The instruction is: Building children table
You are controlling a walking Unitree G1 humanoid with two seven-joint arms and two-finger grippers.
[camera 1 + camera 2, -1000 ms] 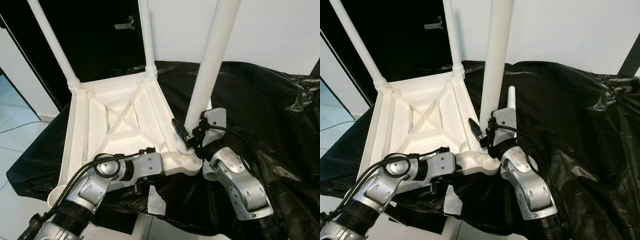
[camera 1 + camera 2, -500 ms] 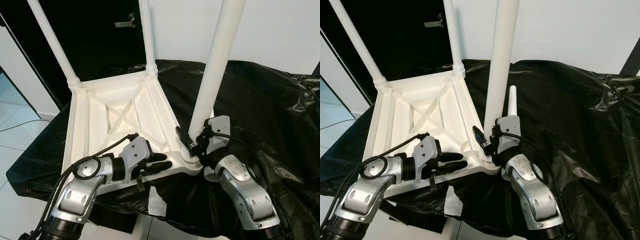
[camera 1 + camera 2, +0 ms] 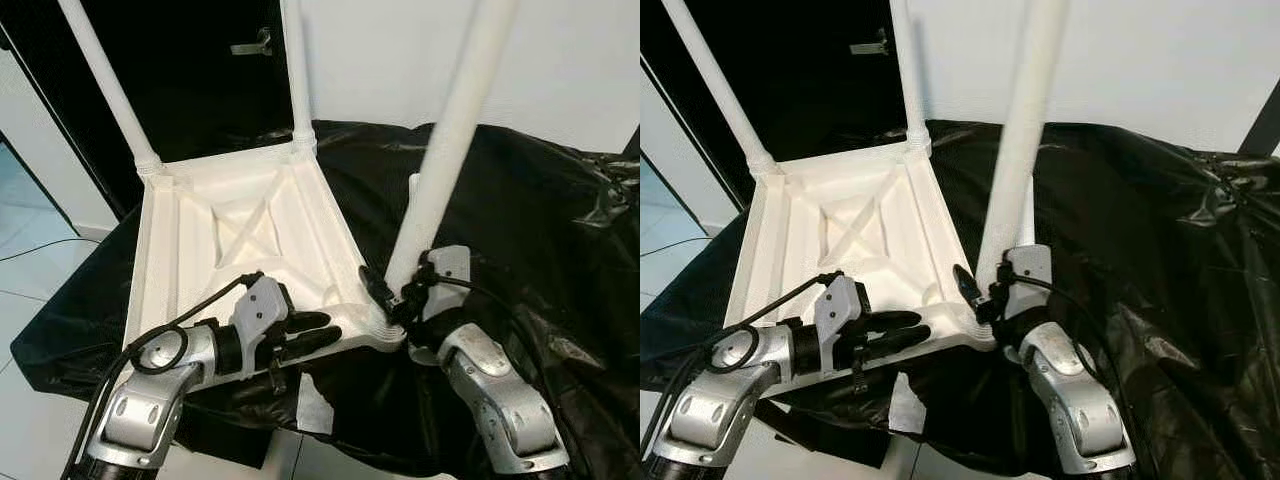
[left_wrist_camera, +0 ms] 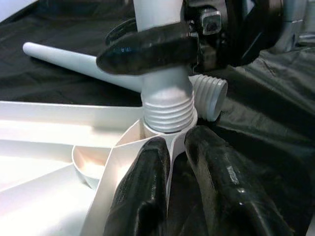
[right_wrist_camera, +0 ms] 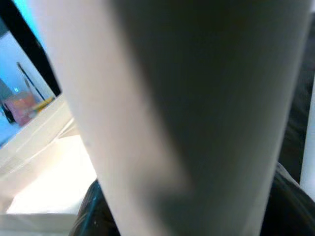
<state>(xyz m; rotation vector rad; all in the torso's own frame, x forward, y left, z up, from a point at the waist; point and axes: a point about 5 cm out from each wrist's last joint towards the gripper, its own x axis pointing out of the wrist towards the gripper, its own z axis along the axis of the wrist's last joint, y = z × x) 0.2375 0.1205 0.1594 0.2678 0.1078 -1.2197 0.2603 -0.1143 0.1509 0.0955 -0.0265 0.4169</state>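
Observation:
A white children's table point(image 3: 150, 270) lies upside down on a black plastic sheet point(image 3: 540, 230). Two white legs point(image 3: 110, 90) stand screwed into its far corners. My right gripper point(image 3: 398, 290) is shut on a third leg point(image 3: 450, 140), whose threaded end point(image 4: 167, 110) sits in the near right corner socket; the leg leans to the right. At the table's near edge beside that socket, my left gripper point(image 3: 315, 330) is shut on a thin white rib. A fourth leg point(image 4: 74, 59) lies loose on the sheet behind the socket.
A dark doorway point(image 3: 200, 90) with a handle is behind the table and a white wall point(image 3: 580, 60) to its right. Tiled floor point(image 3: 30, 270) shows at the left. A white scrap point(image 3: 315, 400) hangs below the table's near edge.
The held leg's top has tipped further right. My left gripper rose from under the table's near edge, turned a little and now grips the rib by the socket.

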